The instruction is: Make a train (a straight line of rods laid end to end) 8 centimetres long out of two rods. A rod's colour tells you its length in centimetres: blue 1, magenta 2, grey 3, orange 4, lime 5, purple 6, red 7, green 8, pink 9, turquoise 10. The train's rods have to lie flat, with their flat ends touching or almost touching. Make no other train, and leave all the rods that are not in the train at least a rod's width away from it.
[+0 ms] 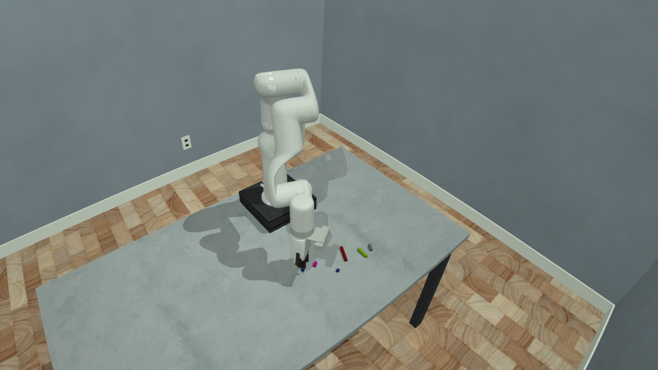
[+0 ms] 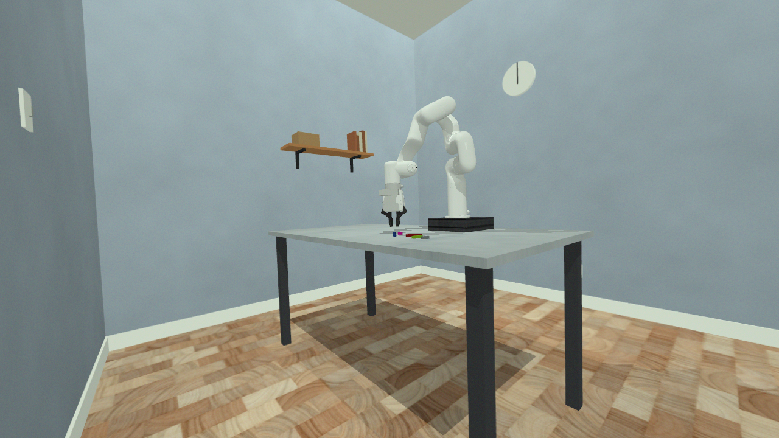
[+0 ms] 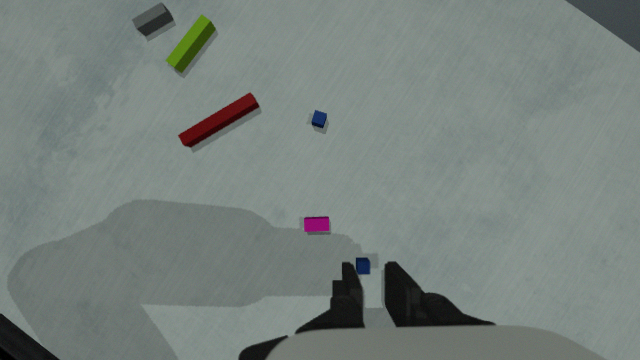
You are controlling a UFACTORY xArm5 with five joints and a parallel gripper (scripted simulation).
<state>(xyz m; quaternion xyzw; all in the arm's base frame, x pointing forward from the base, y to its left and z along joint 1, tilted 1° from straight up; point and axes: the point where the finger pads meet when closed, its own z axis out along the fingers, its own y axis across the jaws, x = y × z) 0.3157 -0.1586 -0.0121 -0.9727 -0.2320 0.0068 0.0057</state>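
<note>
Blue rod, near unit [image 1: 302, 270] [image 3: 363, 265]: located below the hand [image 1: 302, 263] [image 2: 394, 224] [image 3: 368, 283], flat on the surface [image 1: 138, 321] [image 2: 462, 244] [image 3: 475, 150]. In the wrist view it appears within the finger gap, closer to the left finger. Its sides run nearly square to the fingers; it has no evident long axis, so little or no wrist turn seems necessary. The hand is empty, its fingers set narrow with a gap, and hangs above the surface.

Probable step: centre over the near unit, descend, then grip. Caution: the magenta rod [image 1: 315, 264] [image 2: 400, 233] [image 3: 316, 224] lies close, ahead-left of the hand; a wide opening could strike it.

Red rod [image 1: 343, 253] [image 2: 412, 235] [image 3: 219, 120]: farther ahead-left, long axis slanted to the finger line. Red plus blue gives the required length; no train is formed. The red rod's end toward the far blue rod [image 1: 337, 270] [image 3: 319, 119] has open room for approach. Before placing, the hand should turn to match the red axis.
</note>
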